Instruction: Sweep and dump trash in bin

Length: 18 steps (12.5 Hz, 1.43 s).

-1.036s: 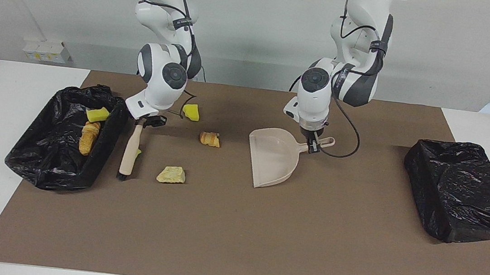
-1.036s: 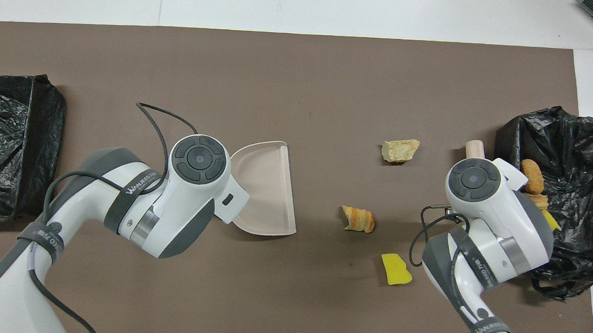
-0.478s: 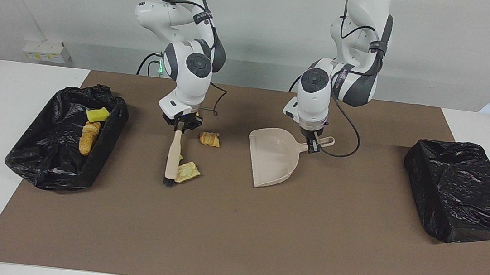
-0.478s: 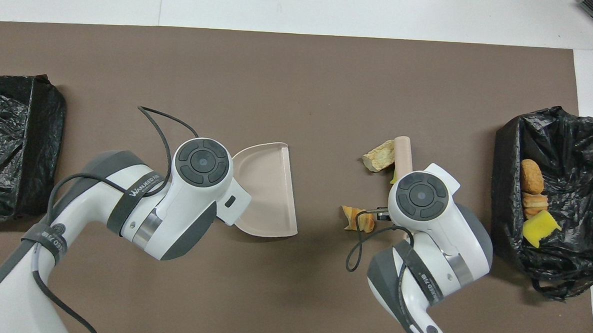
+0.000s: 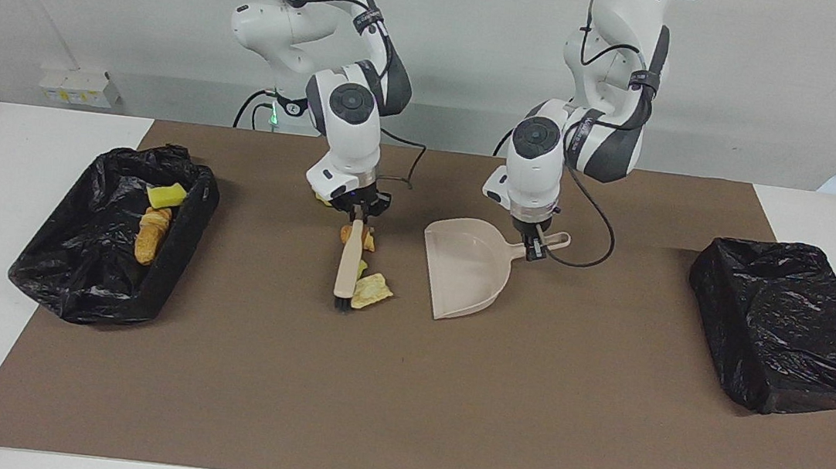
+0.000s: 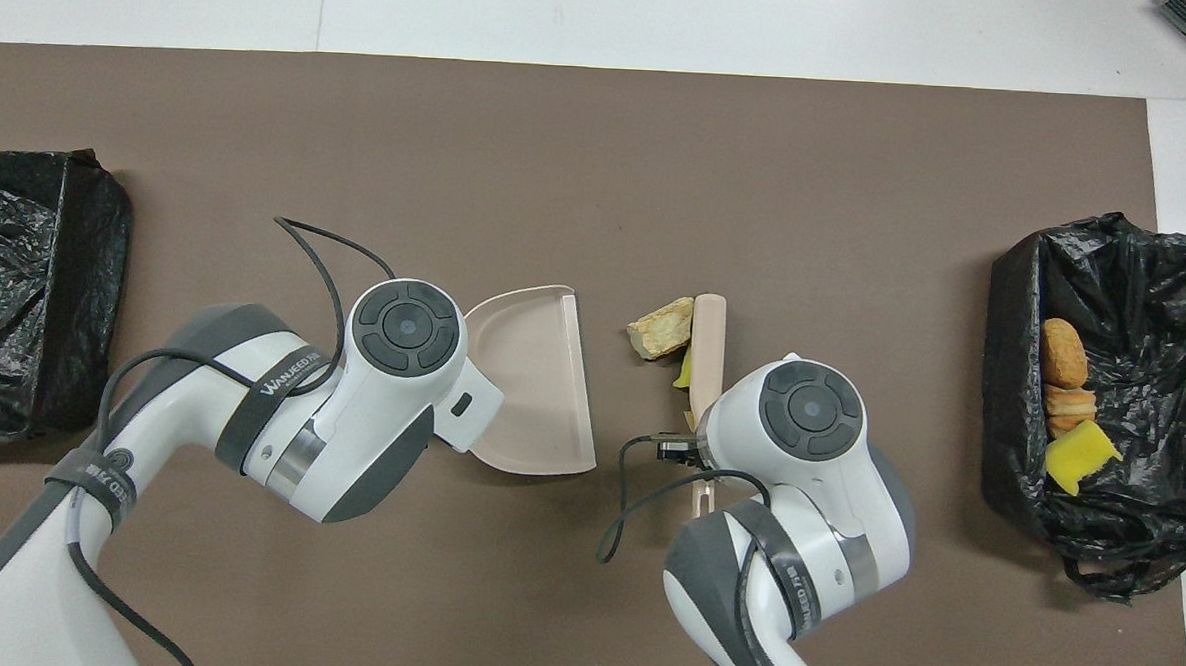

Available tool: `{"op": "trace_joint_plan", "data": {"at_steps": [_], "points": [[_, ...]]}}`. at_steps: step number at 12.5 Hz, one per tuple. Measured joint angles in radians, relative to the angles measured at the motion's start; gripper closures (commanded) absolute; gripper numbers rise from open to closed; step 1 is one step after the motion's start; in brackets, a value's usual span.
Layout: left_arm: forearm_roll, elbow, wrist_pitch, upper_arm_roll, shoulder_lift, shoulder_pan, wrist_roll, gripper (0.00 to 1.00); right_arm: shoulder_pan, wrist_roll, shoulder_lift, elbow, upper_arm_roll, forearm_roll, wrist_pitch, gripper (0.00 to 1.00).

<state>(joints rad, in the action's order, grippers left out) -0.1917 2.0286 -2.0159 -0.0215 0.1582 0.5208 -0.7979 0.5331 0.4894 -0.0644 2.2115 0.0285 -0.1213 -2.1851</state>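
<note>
My right gripper [image 5: 358, 213] is shut on the beige brush [image 5: 347, 262], whose bristles rest on the mat. Against the brush, on the dustpan's side, lie pieces of trash: a tan lump [image 5: 372, 290] [image 6: 660, 327], a small yellow piece [image 6: 684, 372] and an orange-brown bread lump [image 5: 367, 238]. Another yellow piece [image 5: 323, 198] peeks out beside the right hand. The beige dustpan [image 5: 469, 267] [image 6: 536, 376] lies flat with its mouth toward the trash. My left gripper [image 5: 536, 245] is shut on its handle. In the overhead view both wrists hide the grippers.
A black-lined bin [image 5: 42, 265] [image 6: 1145, 537] at the right arm's end of the table holds a yellow sponge [image 5: 166, 195] and bread lumps [image 5: 152, 234]. A second black-lined bin [image 5: 785, 324] [image 6: 24, 288] stands at the left arm's end. A brown mat [image 5: 400, 403] covers the table.
My right gripper has swept the brush from beside the bin toward the dustpan, pushing the tan lump and a yellow piece along. The left arm and dustpan have stayed still.
</note>
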Motion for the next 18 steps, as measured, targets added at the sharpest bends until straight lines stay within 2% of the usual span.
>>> {"op": "trace_joint_plan", "data": {"at_steps": [2,4,7,9,11,14,18], "points": [[0.0,0.006,-0.012,0.0,0.0,0.0,0.002,1.0,0.036,-0.045,0.0,-0.003,-0.003,-0.12,0.0,1.0],[0.0,0.018,-0.036,0.0,0.001,0.0,0.003,1.0,0.053,-0.194,0.0,-0.003,-0.004,-0.248,0.002,1.0],[0.0,0.029,-0.049,0.0,0.0,0.004,0.007,1.0,0.056,-0.389,0.001,-0.007,-0.006,-0.395,0.01,1.0],[0.0,0.03,-0.055,0.0,0.001,0.013,0.009,1.0,0.056,-0.433,0.018,-0.03,-0.006,-0.459,0.033,1.0],[0.0,0.03,-0.057,0.0,0.0,0.016,0.01,1.0,0.038,-0.433,0.061,-0.059,-0.001,-0.464,0.109,1.0],[0.0,0.031,-0.058,0.0,0.0,0.016,0.01,1.0,-0.059,-0.433,0.125,-0.069,0.009,-0.458,0.256,1.0],[0.0,0.031,-0.059,0.0,0.001,0.016,0.01,1.0,-0.152,-0.433,0.135,-0.045,0.012,-0.352,0.361,1.0]]}}
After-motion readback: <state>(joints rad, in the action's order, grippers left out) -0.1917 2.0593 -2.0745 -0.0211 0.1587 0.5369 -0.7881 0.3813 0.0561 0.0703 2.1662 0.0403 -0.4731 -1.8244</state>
